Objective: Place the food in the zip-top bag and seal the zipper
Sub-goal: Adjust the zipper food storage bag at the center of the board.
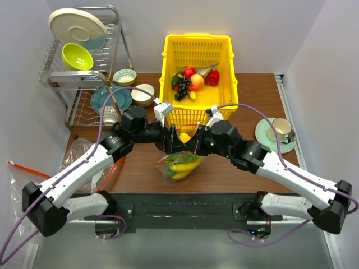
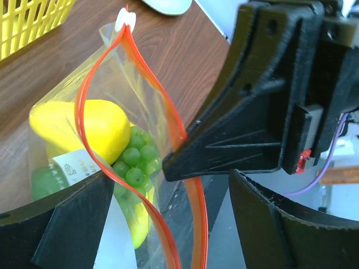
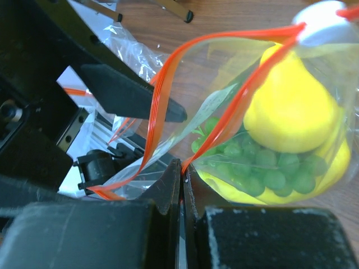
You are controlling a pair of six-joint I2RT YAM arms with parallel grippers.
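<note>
The zip-top bag (image 1: 178, 166) hangs at the table's front centre, mouth open. It holds a yellow pear-like fruit (image 2: 73, 126), green grapes (image 2: 134, 159), the banana bunch (image 2: 137, 224) and a green vegetable piece (image 2: 42, 182). The zipper (image 2: 90, 84) gapes in two orange-red strips that meet at a white slider (image 2: 126, 19). My right gripper (image 3: 182, 168) is shut on one zipper strip (image 3: 224, 131) near the bag's end; it also shows in the top view (image 1: 193, 143). My left gripper (image 2: 171, 185) is open, with both strips between its jaws; it is at centre in the top view (image 1: 171, 140).
A yellow basket (image 1: 224, 61) with more toy fruit stands just behind the grippers. A dish rack (image 1: 84, 67) and bowls (image 1: 124, 77) are at the back left. A cup on a green saucer (image 1: 263, 134) is at the right. Another clear bag (image 1: 81, 151) lies at the left.
</note>
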